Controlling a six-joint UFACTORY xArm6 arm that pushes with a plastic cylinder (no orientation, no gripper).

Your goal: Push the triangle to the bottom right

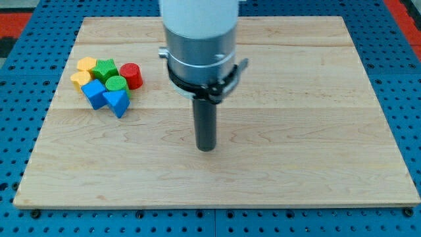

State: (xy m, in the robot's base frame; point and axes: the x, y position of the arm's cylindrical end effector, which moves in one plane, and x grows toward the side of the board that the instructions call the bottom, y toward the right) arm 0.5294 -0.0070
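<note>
A blue triangle block [118, 102] lies at the view's left on the wooden board [296, 131], at the lower right edge of a tight cluster. My tip [206, 148] rests on the board near the middle, well to the right of the triangle and a little lower in the view, touching no block. The rod hangs from a grey and white cylinder [199, 39] at the view's top.
The cluster also holds a blue cube [94, 93], a green cylinder [116, 83], a green star-like block [104, 68], a red cylinder [131, 75] and two yellow blocks [83, 71]. Blue pegboard [20, 99] surrounds the board.
</note>
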